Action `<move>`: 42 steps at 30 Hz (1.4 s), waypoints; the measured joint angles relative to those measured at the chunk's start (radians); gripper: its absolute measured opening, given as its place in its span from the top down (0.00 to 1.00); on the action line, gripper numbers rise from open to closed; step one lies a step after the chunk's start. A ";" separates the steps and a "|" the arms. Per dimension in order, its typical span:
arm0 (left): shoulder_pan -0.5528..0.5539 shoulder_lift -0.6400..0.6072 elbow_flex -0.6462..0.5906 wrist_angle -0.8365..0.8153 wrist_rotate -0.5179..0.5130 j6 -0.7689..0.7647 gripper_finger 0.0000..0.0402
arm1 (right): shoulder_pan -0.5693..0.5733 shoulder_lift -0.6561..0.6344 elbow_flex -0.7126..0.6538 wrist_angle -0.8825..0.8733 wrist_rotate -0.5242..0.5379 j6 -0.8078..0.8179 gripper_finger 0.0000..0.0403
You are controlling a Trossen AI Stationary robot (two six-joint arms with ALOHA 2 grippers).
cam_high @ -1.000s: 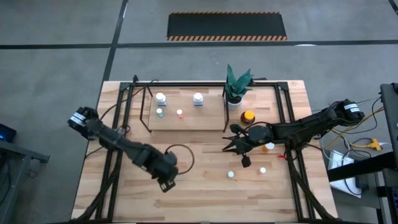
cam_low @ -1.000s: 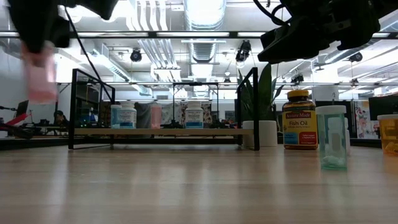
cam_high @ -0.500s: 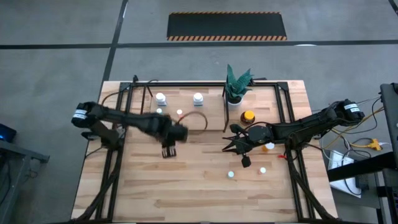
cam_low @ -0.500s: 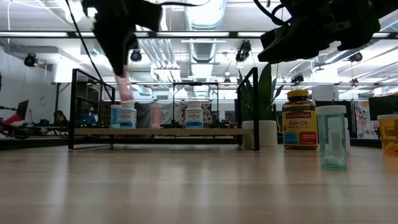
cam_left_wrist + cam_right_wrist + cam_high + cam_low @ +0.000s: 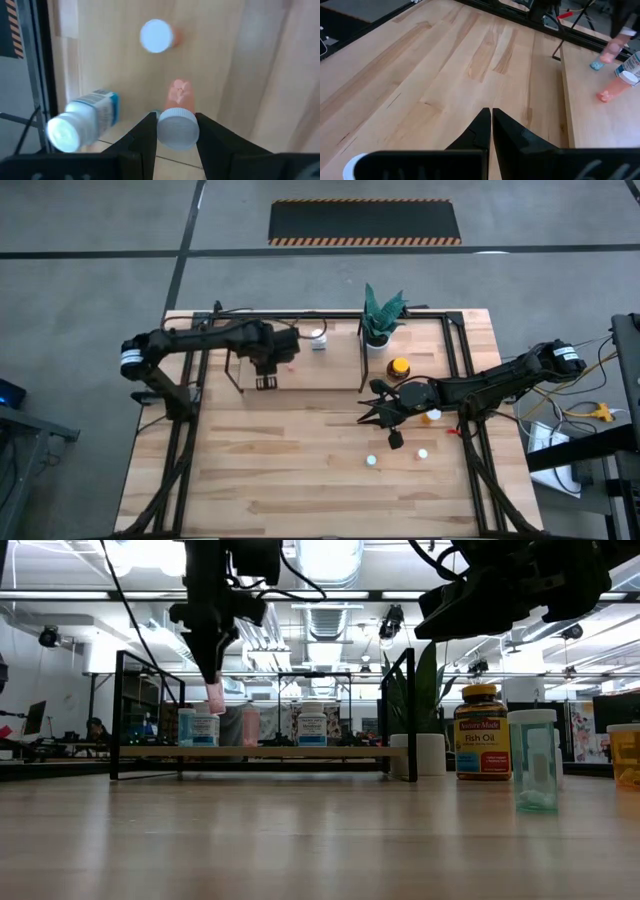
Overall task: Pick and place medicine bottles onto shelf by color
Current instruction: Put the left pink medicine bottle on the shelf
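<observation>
My left gripper (image 5: 266, 378) hangs over the shelf (image 5: 335, 370), a light-wood panel inside black bars, and is shut on a small pink bottle (image 5: 215, 697) with a white cap. On the shelf stand a white-capped pink bottle (image 5: 157, 36), a blue-labelled white bottle (image 5: 82, 120) and another white one (image 5: 318, 337). My right gripper (image 5: 368, 414) is shut and holds nothing, hovering right of the table's middle. Near it stand the amber yellow-capped bottle (image 5: 399, 367), an orange one (image 5: 432, 416), a pale green one (image 5: 371, 461) and a pink one (image 5: 422, 453). My left gripper pinches the pink bottle between its two fingers at the white cap (image 5: 177, 132), coming from above and pointing down. The bottle's pink body (image 5: 179, 94) hangs upright below the fingers, lifted clear above the shelf panel.
A green spiky plant in a white pot (image 5: 380, 320) stands at the shelf's right far corner. Black frame bars (image 5: 463, 360) run along the table's sides. The near half of the wooden tabletop (image 5: 300, 480) is mostly bare wood.
My left gripper has swung from the table's near left part toward the far edge and now hangs over the shelf, carrying the pink bottle with it, still shut on it. The bottle now hangs upright over the shelf's left part.
</observation>
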 joint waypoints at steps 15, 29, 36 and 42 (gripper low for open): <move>0.047 0.076 -0.007 0.018 0.004 0.218 0.75 | 0.000 0.000 0.000 0.037 0.037 0.226 0.98; 0.050 0.151 -0.007 0.050 -0.016 0.259 0.75 | 0.000 0.000 0.000 0.030 0.062 0.238 0.98; 0.055 0.152 -0.008 0.051 -0.026 0.259 0.75 | 0.000 0.000 0.000 0.030 0.062 0.236 0.98; 0.059 0.152 -0.008 0.051 -0.026 0.259 0.75 | 0.000 0.000 0.000 0.030 0.061 0.236 0.98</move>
